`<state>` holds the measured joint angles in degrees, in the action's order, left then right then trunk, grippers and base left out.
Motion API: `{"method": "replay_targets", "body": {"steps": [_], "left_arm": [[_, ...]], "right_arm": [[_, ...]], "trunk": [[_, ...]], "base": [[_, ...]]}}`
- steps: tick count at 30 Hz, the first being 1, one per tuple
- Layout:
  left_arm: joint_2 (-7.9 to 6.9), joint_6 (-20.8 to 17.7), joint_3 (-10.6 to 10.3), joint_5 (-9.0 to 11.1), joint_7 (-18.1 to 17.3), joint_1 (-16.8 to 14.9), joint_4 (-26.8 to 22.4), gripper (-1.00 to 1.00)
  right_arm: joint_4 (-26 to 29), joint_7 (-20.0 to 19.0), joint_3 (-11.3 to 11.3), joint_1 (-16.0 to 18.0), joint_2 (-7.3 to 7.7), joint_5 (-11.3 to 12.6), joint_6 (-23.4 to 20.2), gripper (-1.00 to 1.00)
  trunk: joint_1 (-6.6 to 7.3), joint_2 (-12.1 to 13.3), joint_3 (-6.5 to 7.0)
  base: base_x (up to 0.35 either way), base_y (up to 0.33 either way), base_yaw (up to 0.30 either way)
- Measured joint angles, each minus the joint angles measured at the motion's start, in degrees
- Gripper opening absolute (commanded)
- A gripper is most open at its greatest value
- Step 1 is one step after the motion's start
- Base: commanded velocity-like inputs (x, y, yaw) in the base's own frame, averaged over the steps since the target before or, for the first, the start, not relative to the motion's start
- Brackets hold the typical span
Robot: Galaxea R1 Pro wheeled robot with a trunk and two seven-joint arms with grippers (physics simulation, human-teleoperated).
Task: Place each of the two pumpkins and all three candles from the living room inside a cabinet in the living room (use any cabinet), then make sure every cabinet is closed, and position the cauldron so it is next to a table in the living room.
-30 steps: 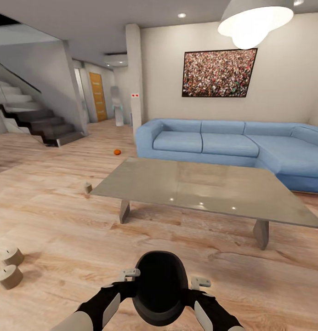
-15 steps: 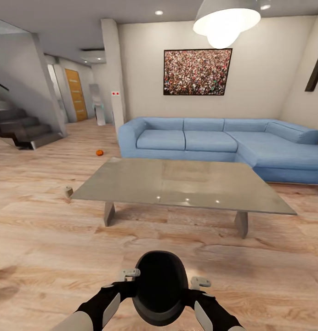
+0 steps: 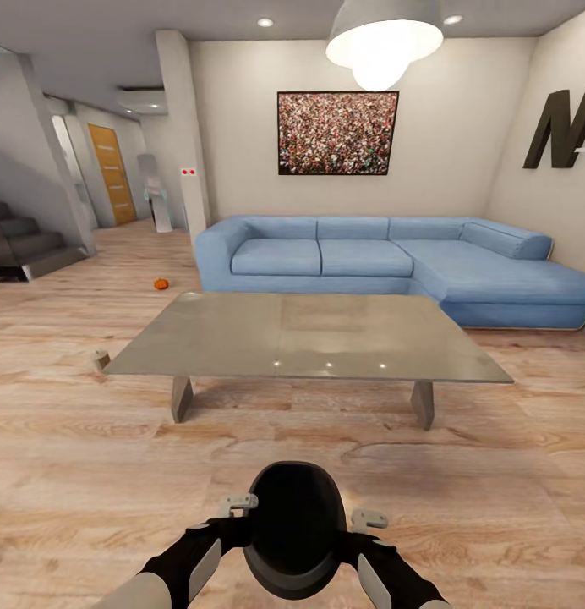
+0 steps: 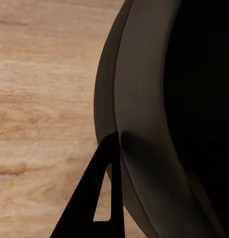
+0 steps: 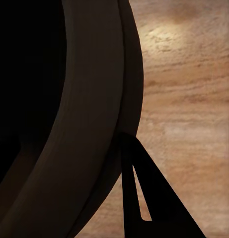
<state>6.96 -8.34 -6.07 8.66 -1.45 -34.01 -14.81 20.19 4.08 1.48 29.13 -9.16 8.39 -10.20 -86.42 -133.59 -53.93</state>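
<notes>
Swinging my view rightward past the candles, I'm carrying the rigid, bulky cauldron toward the table, each pincer clamped on its rim.

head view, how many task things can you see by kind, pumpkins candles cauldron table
pumpkin: 1, on the floor left of the sofa
candle: 1, on the floor by the table's left corner
cauldron: 1, between both grippers
table: 1
total: 4
</notes>
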Motion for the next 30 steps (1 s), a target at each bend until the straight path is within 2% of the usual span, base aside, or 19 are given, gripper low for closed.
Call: {"method": "replay_targets", "body": {"steps": [30], "left_arm": [[0.01,0.0,0.0,-0.1,0.0,0.0,0.0,-1.00]], "right_arm": [[0.0,0.0,0.0,0.0,0.00,0.0,0.0,-1.00]], "trunk": [[0.00,0.0,0.00]], "base": [[0.000,0.000,-0.001]]}}
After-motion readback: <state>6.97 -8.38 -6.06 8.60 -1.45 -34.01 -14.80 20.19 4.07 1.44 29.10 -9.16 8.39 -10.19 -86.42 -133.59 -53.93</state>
